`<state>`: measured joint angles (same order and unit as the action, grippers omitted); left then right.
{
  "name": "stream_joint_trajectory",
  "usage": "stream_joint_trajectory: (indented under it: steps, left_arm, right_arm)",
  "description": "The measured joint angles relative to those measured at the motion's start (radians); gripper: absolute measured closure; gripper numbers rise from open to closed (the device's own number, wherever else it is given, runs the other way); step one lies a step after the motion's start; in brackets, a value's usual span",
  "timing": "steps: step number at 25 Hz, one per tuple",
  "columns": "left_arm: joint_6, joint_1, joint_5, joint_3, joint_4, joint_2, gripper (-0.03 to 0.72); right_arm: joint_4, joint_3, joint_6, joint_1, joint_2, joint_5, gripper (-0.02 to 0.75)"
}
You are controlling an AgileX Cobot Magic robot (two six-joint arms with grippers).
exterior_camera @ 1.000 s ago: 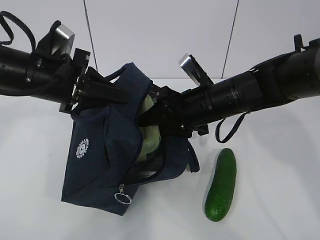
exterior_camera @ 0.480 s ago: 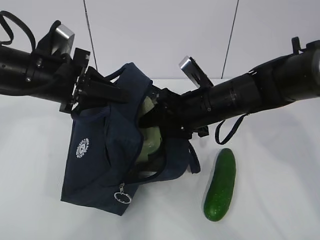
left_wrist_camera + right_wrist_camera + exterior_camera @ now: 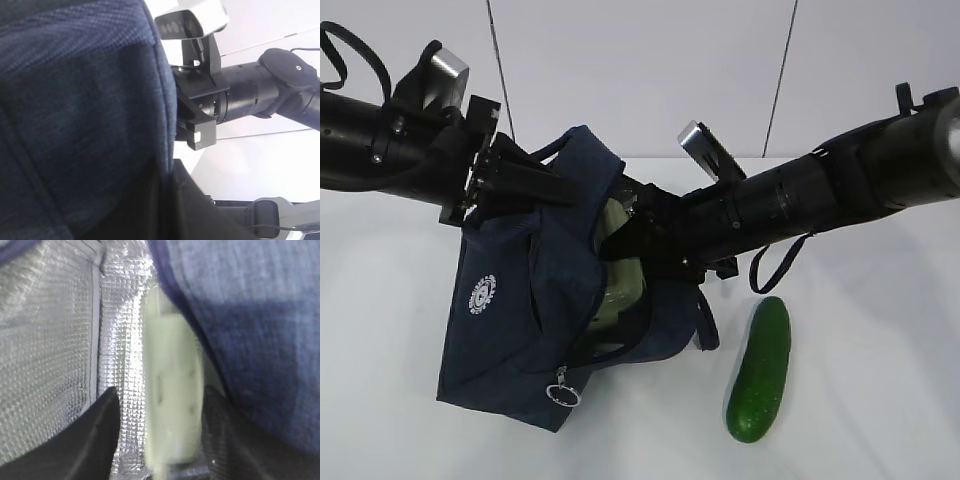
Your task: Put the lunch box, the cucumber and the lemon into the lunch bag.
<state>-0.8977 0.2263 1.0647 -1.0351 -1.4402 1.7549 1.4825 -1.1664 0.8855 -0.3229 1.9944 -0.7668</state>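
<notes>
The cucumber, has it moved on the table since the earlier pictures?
No. The cucumber lies in the same spot beside the lunch bag, at the same slant.

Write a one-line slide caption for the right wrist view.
Right gripper straddles the pale green lunch box, standing on edge against the silvery lining inside the navy lunch bag.

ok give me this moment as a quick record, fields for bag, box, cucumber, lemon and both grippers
lunch bag: lifted at its top edge, mouth open, silvery lining visible in the right wrist view
lunch box: on edge inside the bag's mouth
cucumber: lying on the table, right of the bag, apart from it
lemon: not visible in any view
left gripper: shut on the bag's top edge
right gripper: inside the bag, fingers either side of the lunch box; contact unclear
</notes>
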Motion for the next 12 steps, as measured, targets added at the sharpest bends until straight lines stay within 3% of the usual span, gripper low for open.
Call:
stream_joint_trajectory:
  steps: [12]
  left_arm:
    - [-0.002,0.0,0.0,0.0,-0.001,0.001,0.688]
  right_arm:
    - [0.028,-0.007,0.002,0.0,0.0,-0.012,0.355]
